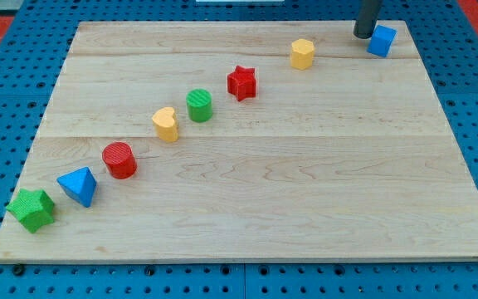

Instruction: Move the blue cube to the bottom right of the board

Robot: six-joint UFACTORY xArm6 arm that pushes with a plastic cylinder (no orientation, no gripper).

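Observation:
The blue cube (382, 40) sits at the top right corner of the wooden board (305, 191). My tip (363, 34) is a dark rod coming down from the view's top edge; it rests just left of the blue cube, touching or nearly touching its left side.
A diagonal row of blocks runs from top right to bottom left: a yellow hexagon (302, 54), a red star (241, 83), a green cylinder (199, 105), a yellow heart (166, 124), a red cylinder (119, 160), a blue pyramid (79, 186), a green star (31, 209).

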